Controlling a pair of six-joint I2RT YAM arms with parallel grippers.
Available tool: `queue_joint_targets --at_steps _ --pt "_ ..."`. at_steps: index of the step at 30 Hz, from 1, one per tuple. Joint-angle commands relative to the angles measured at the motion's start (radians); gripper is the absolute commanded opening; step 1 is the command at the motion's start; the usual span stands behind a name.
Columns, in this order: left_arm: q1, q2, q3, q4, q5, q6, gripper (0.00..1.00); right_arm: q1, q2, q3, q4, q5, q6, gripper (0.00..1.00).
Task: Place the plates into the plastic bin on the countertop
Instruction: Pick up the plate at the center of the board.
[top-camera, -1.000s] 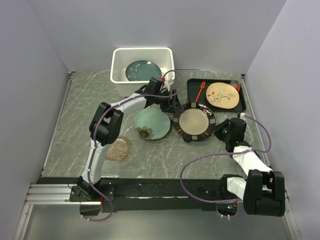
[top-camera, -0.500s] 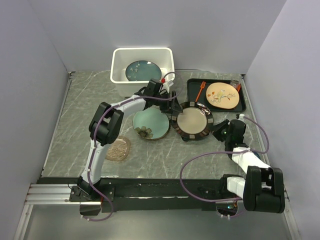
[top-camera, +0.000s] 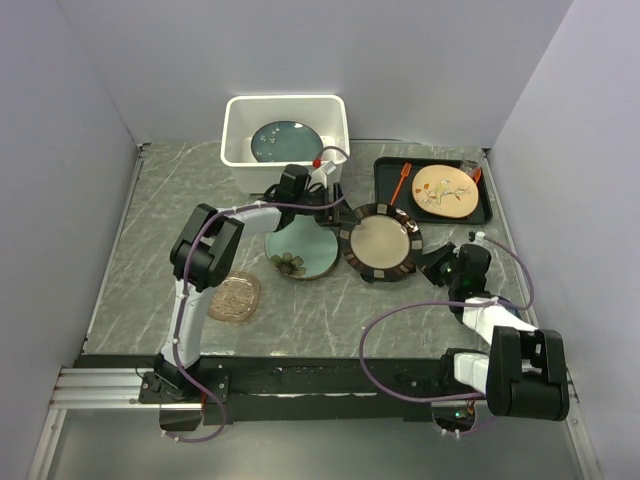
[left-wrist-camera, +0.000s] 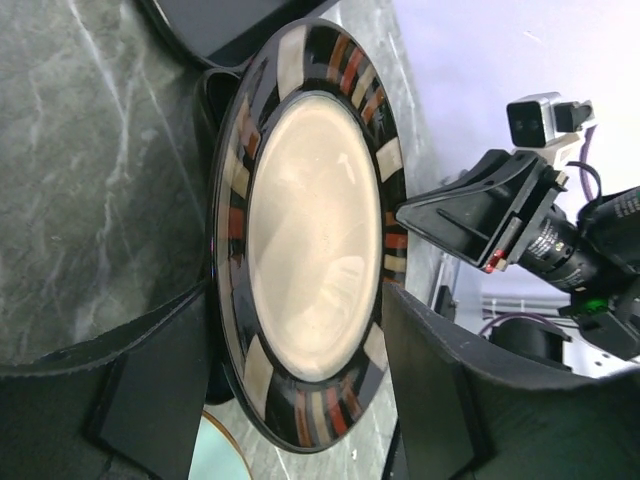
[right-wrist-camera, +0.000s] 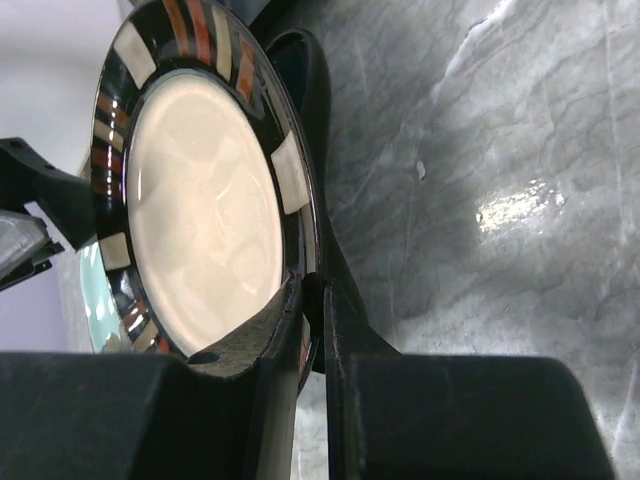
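On the table (top-camera: 150, 220) the bin (top-camera: 234, 150) stood far, left of centre, holding a teal plate (top-camera: 285, 140). The cream plate (top-camera: 381, 242) lay right of centre. The right jaws pinched its near-right rim, and the left jaws gaped wide around its far-left edge.

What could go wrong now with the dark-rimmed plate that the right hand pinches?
1. The right hand grips the dark-rimmed plate only at its rim, so the plate may slip or tilt.
2. The open left hand is close at the plate's opposite side; closing badly could knock it.
3. The pale green flowered plate lies close beside; a drop could chip both.
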Motion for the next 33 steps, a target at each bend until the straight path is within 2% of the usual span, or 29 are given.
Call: queue_joint_targets --at_steps 1,2,6,15,18,21,23,24,25,28,31,32,33 --pt "-0.061 -0.083 0.030 0.074 0.197 -0.038 0.68 0.025 -0.069 0.000 0.103 -0.149 -0.010 0.04" --pt "-0.064 -0.081 0.048 -0.028 0.191 -0.006 0.68 0.025 -0.078 0.002 0.103 -0.152 -0.012 0.04" --pt "-0.085 -0.067 0.143 -0.238 0.161 0.152 0.68 0.025 -0.118 0.006 0.103 -0.160 -0.010 0.04" --pt "-0.107 -0.055 0.157 -0.350 0.177 0.240 0.66 0.027 -0.146 0.017 0.125 -0.198 0.003 0.05" --pt "-0.113 -0.070 0.131 -0.313 0.222 0.228 0.61 0.025 -0.133 0.017 0.146 -0.213 0.010 0.05" --pt "-0.117 -0.092 0.084 -0.206 0.255 0.168 0.60 0.027 -0.118 0.009 0.178 -0.232 0.023 0.05" --pt "-0.117 -0.112 0.052 -0.062 0.282 0.108 0.60 0.027 -0.104 0.005 0.198 -0.247 0.026 0.05" --pt "-0.117 -0.118 0.015 -0.005 0.292 0.029 0.59 0.025 -0.101 0.002 0.206 -0.250 0.033 0.05" --pt "-0.117 -0.124 -0.002 0.120 0.302 -0.016 0.58 0.025 -0.097 0.000 0.211 -0.255 0.034 0.05" --pt "-0.117 -0.126 -0.030 0.239 0.296 -0.144 0.49 0.025 -0.089 0.000 0.221 -0.262 0.034 0.05" --pt "-0.117 -0.121 -0.042 0.357 0.298 -0.233 0.32 0.027 -0.084 0.002 0.214 -0.264 0.033 0.05" --pt "-0.117 -0.121 -0.038 0.359 0.301 -0.240 0.21 0.025 -0.084 0.002 0.209 -0.262 0.030 0.05" --pt "-0.117 -0.121 -0.028 0.351 0.301 -0.242 0.15 0.025 -0.086 0.000 0.206 -0.261 0.028 0.05"
